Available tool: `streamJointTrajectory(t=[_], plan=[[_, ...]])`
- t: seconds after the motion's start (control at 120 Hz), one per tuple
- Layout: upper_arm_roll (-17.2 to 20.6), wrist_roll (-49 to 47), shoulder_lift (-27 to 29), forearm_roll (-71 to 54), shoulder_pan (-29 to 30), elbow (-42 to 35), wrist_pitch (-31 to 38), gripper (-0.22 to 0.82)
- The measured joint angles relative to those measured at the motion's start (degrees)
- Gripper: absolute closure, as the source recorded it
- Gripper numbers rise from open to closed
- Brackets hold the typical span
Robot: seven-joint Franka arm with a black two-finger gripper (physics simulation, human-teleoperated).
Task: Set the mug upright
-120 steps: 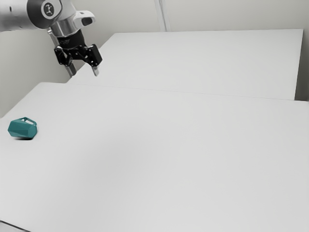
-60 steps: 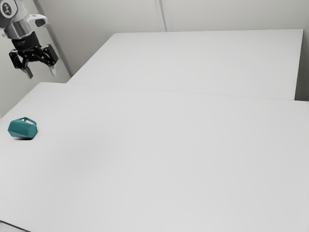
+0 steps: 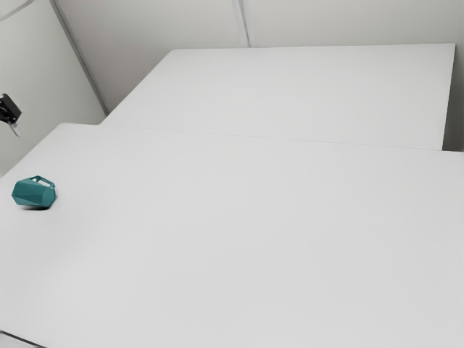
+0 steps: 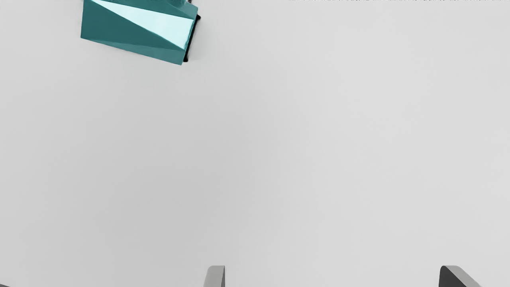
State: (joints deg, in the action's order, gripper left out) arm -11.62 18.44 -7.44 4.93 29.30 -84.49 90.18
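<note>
On white table (image 3: 239, 232), teal mug (image 3: 32, 193) lies sideways; claw (image 3: 10, 111) open, apart from mug.

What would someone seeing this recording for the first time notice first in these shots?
Most likely the teal mug, lying on its side near the exterior view's left edge, the one strong colour on a broad white table. Next, perhaps, the end effector, its fingers wide apart with nothing between them, at the wrist view's bottom edge.
</note>
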Motion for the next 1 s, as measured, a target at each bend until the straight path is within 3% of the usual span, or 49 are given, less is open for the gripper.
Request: streamJointTrajectory(t=[0.192,0.5,1.0], plan=[[0.0,10.1,-3.3,5.9,7.7,-1.8,4.5,0.02],[0.1,26.6,-13.1,16.6,16.4,-1.0,10.9,0.02],[1.9,47.4,-30.7,28.2,24.1,16.7,9.5,0.02]])
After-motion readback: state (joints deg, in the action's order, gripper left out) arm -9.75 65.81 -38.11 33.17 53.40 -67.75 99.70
